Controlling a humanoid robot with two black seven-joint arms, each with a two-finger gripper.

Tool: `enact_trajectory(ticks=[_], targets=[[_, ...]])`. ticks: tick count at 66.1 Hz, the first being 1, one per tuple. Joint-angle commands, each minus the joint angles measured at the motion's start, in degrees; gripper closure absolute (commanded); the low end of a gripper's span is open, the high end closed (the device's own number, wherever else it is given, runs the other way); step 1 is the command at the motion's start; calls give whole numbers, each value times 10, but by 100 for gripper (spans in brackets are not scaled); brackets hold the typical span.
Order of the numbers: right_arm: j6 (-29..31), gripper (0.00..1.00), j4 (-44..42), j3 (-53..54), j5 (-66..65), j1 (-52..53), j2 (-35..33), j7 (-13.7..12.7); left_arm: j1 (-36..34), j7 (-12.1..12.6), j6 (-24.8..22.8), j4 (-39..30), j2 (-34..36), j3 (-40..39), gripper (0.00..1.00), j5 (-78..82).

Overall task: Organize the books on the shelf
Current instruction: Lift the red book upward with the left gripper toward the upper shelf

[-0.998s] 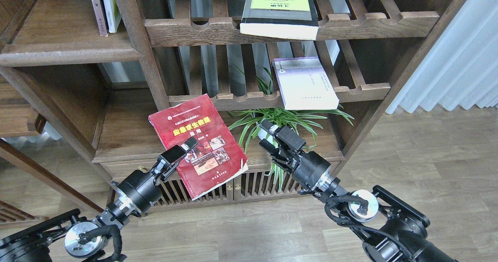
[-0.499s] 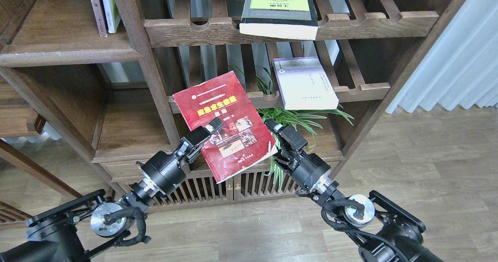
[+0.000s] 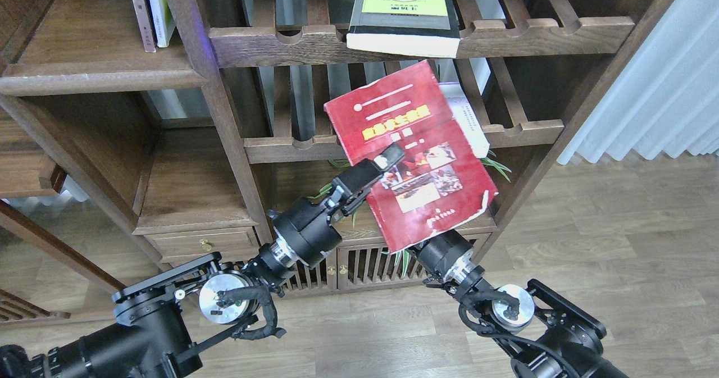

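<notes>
Our left claw (image 3: 377, 171) is clamped on the left edge of the red-covered book (image 3: 413, 156), one finger lying across the cover, holding it tilted in the air in front of the slatted rack (image 3: 292, 147). Our right claw is hidden behind that book, so we cannot tell whether it is open or closed; only its wrist shows below the book's lower edge. Behind the red cover's right side, the pale lavender-white book (image 3: 469, 125) lies on the slatted rack, mostly covered. Above, the thick black book with the yellow-green panel (image 3: 403, 21) rests flat on the upper notched rack, overhanging its front rail. The solid plank shelf (image 3: 107, 77) sits at upper left, two upright books (image 3: 150, 10) at its right end.

We judge the grip risky: pinched at one edge, the floppy paperback could sag or slip, and its raised corner could knock the lavender-white book off its rail.
</notes>
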Motion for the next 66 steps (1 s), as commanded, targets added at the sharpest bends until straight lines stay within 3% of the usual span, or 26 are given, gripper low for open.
enact_trajectory(ticks=[1,25,44,66], targets=[[0,1,-3,0,1,1,0,0,-12,1,0,-1,-21,-1,96,0],[0,1,-4,0,0,6,-1,0,-74,5,0,-5,-21,-69,96,3],[-4,1,-11,-1,-7,15,0,0,-154,5,0,-9,22,-149,96,4],[-4,1,-15,-1,-14,23,3,0,-196,6,0,-10,41,-187,96,4]])
